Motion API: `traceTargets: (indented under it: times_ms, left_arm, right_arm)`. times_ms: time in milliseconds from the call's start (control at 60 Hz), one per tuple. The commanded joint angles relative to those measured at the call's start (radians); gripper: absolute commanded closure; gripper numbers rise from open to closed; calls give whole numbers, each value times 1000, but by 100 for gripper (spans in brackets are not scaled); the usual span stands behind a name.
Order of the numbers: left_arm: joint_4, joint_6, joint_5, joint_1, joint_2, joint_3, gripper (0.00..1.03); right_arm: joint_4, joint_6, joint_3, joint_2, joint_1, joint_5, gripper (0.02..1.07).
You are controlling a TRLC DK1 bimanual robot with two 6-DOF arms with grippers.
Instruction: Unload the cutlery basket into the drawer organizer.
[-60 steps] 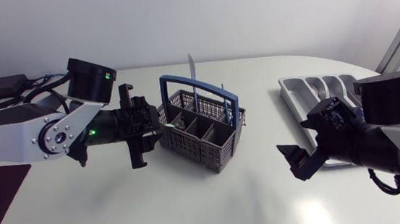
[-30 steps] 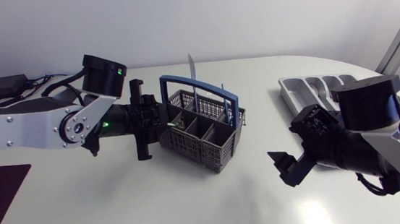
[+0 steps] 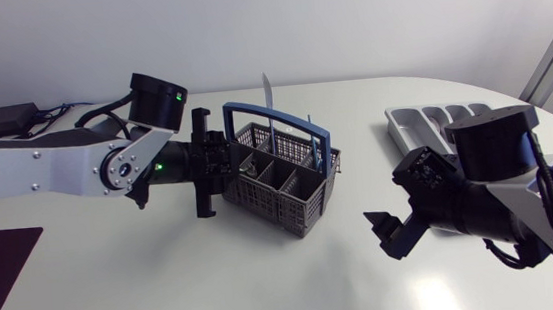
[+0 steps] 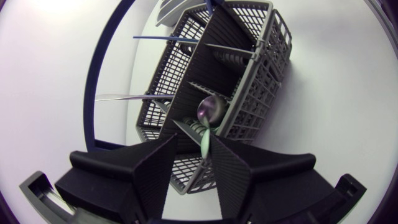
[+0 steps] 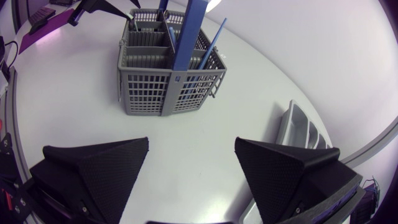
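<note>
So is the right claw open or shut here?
Open: the right claw has its fingers wide apart, nothing between them.

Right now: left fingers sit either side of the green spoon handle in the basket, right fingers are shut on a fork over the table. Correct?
Not quite. The right gripper holds no fork: the right wrist view shows its fingers wide apart over bare table. The rest stands: the left gripper has its fingers either side of the green spoon handle in the basket.

drawer organizer (image 3: pixel 417 126) partly behind right arm (image 3: pixel 502 150)
</note>
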Motion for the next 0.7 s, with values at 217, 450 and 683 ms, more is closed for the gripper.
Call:
traceTargets:
  times_ms: [217,450,683]
  left_arm:
    - [-10,82,1,-7,46,68,76]
    - [-176,127,-5,-5,83,142,90]
    - [-268,119,-19,-13,115,205,100]
  right_arm:
    - [10,-23,2,15,17,12,7]
    - [18,-29,-7,24,19,17,7]
    - [21,-30,-16,24,26,17,7]
